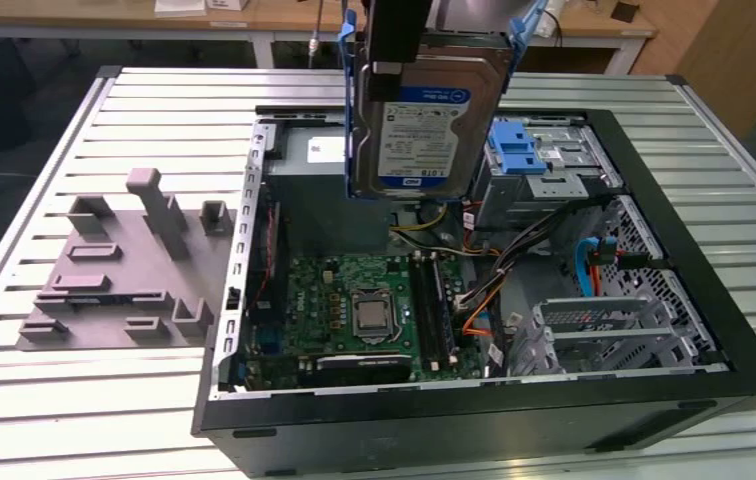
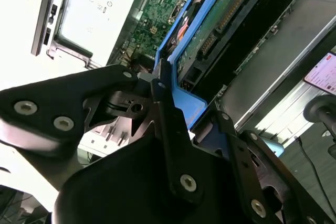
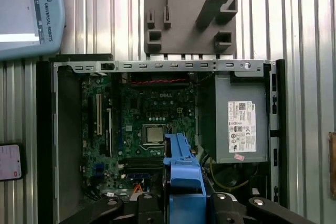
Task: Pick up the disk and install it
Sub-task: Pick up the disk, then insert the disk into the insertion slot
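The disk (image 1: 425, 130), a silver drive with a white-and-blue label in a blue carrier, hangs upright above the open computer case (image 1: 678, 260) in the exterior view. It sits over the case's far side, between the grey power supply (image 1: 318, 150) and the drive bay (image 1: 538, 155). My gripper (image 1: 418, 55) is shut on the disk's top end. In the first wrist view the blue carrier (image 3: 182, 169) juts out from the gripper (image 3: 181, 203) above the motherboard. The second wrist view shows the disk's green underside (image 2: 220, 19) and the fingers (image 2: 168, 114) clamped on the carrier.
Inside the case lie the motherboard (image 1: 365, 300), loose cables (image 1: 485, 250) and the power supply (image 3: 239, 124). A grey fixture block (image 1: 125, 260) stands on the slatted table at the exterior view's left. A teach pendant (image 3: 26, 14) and a phone (image 3: 10, 161) lie beside the case.
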